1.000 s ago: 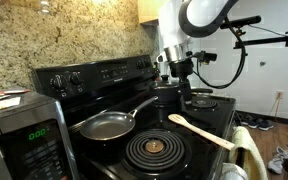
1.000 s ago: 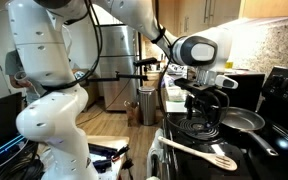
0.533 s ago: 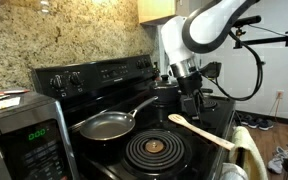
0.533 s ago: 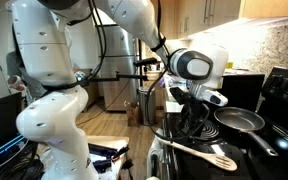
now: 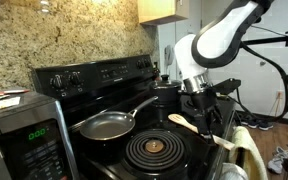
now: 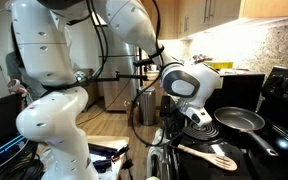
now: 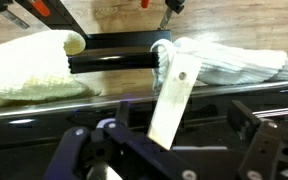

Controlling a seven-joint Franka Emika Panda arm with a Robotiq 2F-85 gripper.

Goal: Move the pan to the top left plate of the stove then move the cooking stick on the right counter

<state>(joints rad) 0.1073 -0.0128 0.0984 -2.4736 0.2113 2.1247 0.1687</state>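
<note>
Above the cooking stick, arm low at the stove front, pincer wide, apparently empty.

**Black Stove, Pale Wood, Speckled Stone**

The stove is seen in glossy black, and its coils are black too. The pan is shown grey inside, with a dark handle. The spoon is seen in pale, unpainted wood. The wall is patterned in speckled brown, tan and black, like granite. The microwave is finished in silver, and green digits are lit on its dark panel. The arm is coated white, with black at the joints. In the wrist view, cream-white towels are draped over a black bar. A cabinet is coloured in light yellowish wood.
</note>
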